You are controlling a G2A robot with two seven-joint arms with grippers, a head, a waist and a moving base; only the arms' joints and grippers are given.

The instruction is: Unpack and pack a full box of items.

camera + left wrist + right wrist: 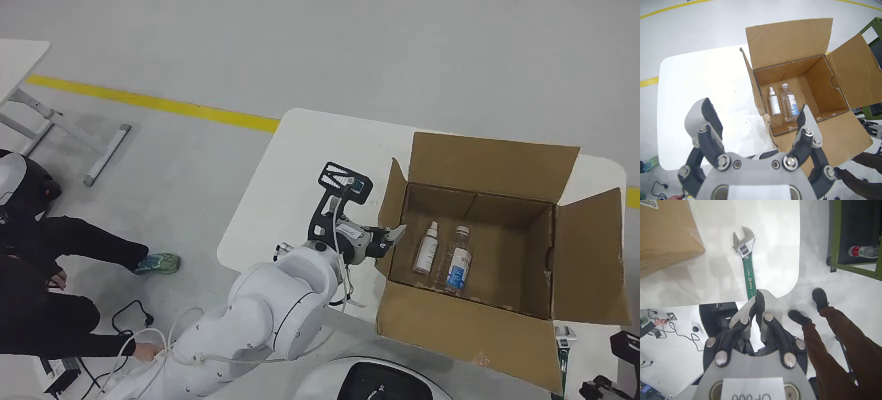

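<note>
An open cardboard box (pixel 470 320) stands on the white table (pixel 300 190), all its flaps folded out. Two things lie side by side on its floor: a white spray bottle (pixel 427 250) (pixel 774 104) and a clear plastic bottle (pixel 460 260) (pixel 789 104). My left gripper (pixel 390 238) (pixel 755 106) hangs open and holds nothing, above the box's left rim near its front corner. My right gripper (pixel 758 296) is shut and empty at the handle end of a green-handled adjustable wrench (pixel 745 256). The wrench is on the table's right corner, beside the box's outer wall (pixel 664 234).
Bare tabletop (pixel 696 85) stretches left of the box. The table's rounded edge (pixel 791 283) lies close to the wrench. Off the table stand a green metal rack (pixel 851 266) holding a red-labelled bottle (pixel 861 251), and a person's legs (pixel 838 332).
</note>
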